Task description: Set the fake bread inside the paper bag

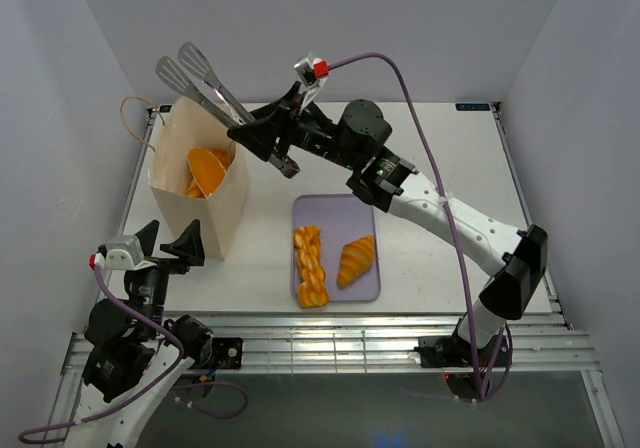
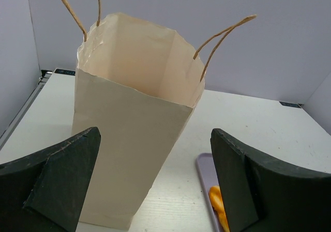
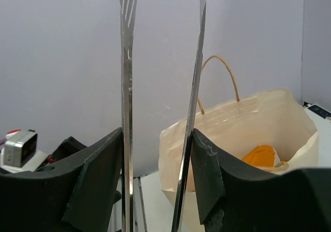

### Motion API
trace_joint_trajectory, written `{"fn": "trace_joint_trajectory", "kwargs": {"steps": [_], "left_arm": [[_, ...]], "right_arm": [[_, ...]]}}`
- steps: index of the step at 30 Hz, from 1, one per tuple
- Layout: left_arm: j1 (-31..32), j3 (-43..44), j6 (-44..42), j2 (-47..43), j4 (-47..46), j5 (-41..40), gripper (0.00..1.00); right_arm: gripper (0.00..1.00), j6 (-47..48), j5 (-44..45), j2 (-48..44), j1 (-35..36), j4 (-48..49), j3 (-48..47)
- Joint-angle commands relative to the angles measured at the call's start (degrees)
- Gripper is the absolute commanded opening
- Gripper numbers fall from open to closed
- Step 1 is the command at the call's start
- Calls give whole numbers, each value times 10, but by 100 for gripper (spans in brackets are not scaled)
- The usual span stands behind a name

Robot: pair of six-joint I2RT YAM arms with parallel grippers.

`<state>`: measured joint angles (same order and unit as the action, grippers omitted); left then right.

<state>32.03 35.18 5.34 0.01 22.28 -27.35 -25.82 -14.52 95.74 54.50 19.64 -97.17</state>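
2 pastries (image 1: 357, 261) on tray (image 1: 335, 214), more inside paper bag (image 1: 226, 213).

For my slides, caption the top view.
Right tool holds tongs by the paper bag, fake bread inside; loaf and croissant on the tray.

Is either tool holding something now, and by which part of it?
The right tool grips the metal tongs by their two arms, toward the hinged end; the flat tips stick out. The left tool is open and holds nothing.
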Motion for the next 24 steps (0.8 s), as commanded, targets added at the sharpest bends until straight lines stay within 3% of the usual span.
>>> {"fn": "trace_joint_trajectory", "kwargs": {"steps": [1, 5, 10, 14, 20, 24], "left_arm": [[2, -4, -5, -12, 1, 7, 98], [2, -5, -5, -12, 1, 5, 98], [2, -5, -4, -13, 1, 5, 98], [2, -5, -4, -12, 1, 5, 98], [2, -5, -4, -11, 1, 2, 98], [2, -5, -4, -10, 1, 2, 98]], "right_arm": [[58, 30, 31, -72, 2, 48, 33], [59, 67, 93, -154, -2, 30, 106], [59, 111, 179, -260, -15, 12, 283], [59, 142, 318, -361, -33, -29, 410], [57, 134, 437, -471, -62, -46, 593], [56, 102, 472, -495, -94, -46, 678]]}}
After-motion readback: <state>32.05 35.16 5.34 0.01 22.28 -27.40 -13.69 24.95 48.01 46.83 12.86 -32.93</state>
